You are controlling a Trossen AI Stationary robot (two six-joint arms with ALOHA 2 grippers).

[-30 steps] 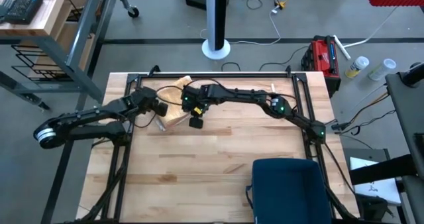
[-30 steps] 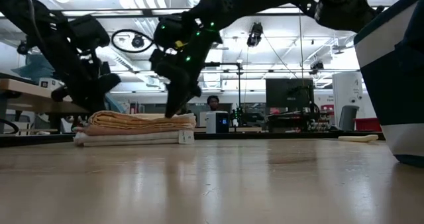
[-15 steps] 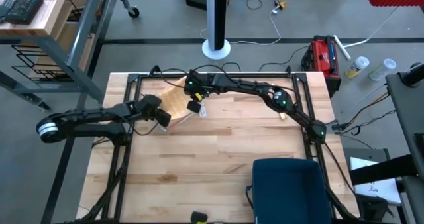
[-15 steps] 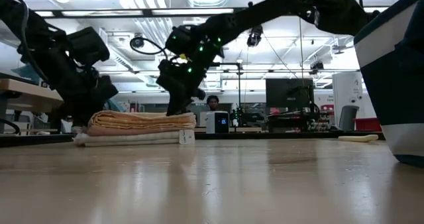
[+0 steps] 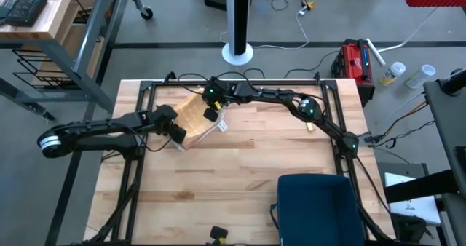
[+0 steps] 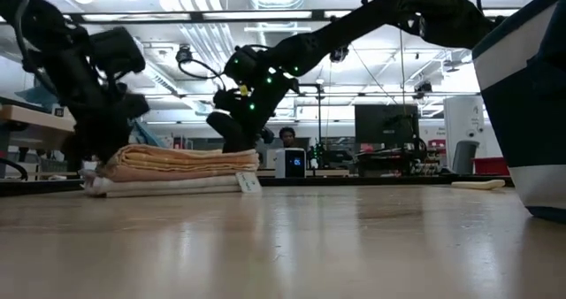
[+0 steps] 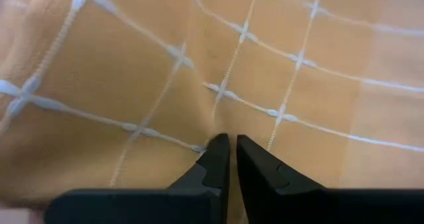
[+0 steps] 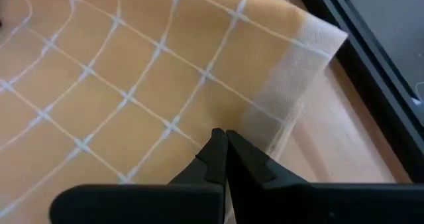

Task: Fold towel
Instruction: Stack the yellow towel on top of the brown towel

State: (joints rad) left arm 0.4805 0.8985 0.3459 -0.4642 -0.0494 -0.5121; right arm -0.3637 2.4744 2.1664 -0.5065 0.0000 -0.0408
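A folded orange towel point(image 5: 195, 115) with a white grid lies as a flat stack point(image 6: 172, 168) on the far left part of the table. A white tag point(image 5: 222, 126) sticks out at its right end. My left gripper point(image 5: 176, 134) is at the towel's near left corner, and in its wrist view point(image 7: 230, 148) the fingers stand almost together on the cloth. My right gripper point(image 5: 211, 114) is shut over the towel's right end point(image 8: 222, 139), near the pale hem point(image 8: 291, 78). In the low view it stands on top of the stack point(image 6: 232, 140). My left gripper touches the towel's top layer point(image 7: 218, 121) near the near left corner with its fingertips, coming slanting from the table's left; the towel lies flat on the table. My right gripper rests its shut fingertips on the top layer point(image 8: 199, 128) beside the hem, coming from above.
A dark blue bin point(image 5: 314, 206) stands at the near right of the table and fills the low view's right edge point(image 6: 531, 104). Black frame rails point(image 5: 335, 122) run along the table's sides. A small black and yellow object point(image 5: 217, 233) pokes in over the near edge.
My right gripper has moved from the towel's near right edge toward the table's far edge. My left gripper has shifted toward the near edge along the towel's left side. The towel has slid a little leftward and turned slightly.
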